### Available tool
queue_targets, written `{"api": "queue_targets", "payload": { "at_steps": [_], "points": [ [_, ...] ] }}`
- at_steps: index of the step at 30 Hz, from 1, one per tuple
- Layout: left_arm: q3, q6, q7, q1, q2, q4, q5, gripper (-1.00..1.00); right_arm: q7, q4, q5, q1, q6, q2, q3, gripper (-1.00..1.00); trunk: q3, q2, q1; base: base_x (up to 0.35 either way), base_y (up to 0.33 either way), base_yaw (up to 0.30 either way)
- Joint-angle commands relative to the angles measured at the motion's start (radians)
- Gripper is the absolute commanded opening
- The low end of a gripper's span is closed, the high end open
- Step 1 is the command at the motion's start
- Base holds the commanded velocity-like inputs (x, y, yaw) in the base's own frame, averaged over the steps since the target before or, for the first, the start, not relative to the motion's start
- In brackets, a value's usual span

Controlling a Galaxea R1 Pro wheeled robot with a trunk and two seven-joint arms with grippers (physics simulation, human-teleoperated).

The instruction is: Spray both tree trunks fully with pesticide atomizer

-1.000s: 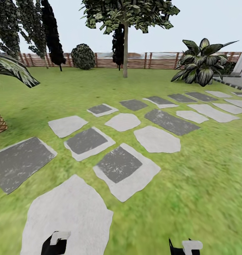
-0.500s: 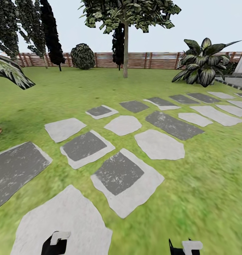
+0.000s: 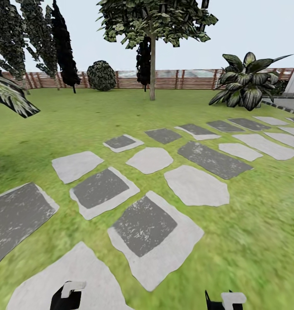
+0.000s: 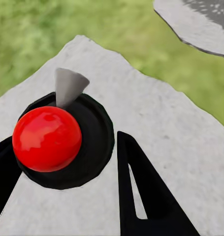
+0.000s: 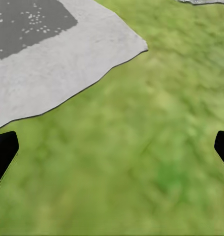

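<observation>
You've rolled forward over the stepping stones (image 3: 155,232); the tree (image 3: 152,64) is nearer. Left gripper (image 4: 67,162) grasps the atomizer (image 4: 47,138), right gripper (image 5: 112,147) hangs released.

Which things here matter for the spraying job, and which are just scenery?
For the job:
- atomizer between the left claw's fingers
- tree by the fence
- right claw, open over grass

Just scenery:
- paving stones
- striped-leaf plant
- round bush
- fence
</observation>
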Motion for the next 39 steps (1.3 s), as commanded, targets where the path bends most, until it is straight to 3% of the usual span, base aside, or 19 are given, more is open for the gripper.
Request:
{"api": "queue_targets", "payload": {
  "at_steps": [1,39],
  "points": [
    [0.005,-0.003,0.004,-0.001,0.000,0.001,-0.011,-1.00,-0.004,0.001,0.006,-0.001,-0.002,0.000,-0.001,1.00,-0.001,0.000,0.000,0.339,0.000,0.000],
    [0.005,-0.004,0.004,-0.001,0.000,0.001,-0.011,-1.00,-0.004,0.001,0.006,-0.001,-0.002,0.000,-0.001,1.00,-0.001,0.000,0.000,0.339,0.000,0.000]
  ]
}}
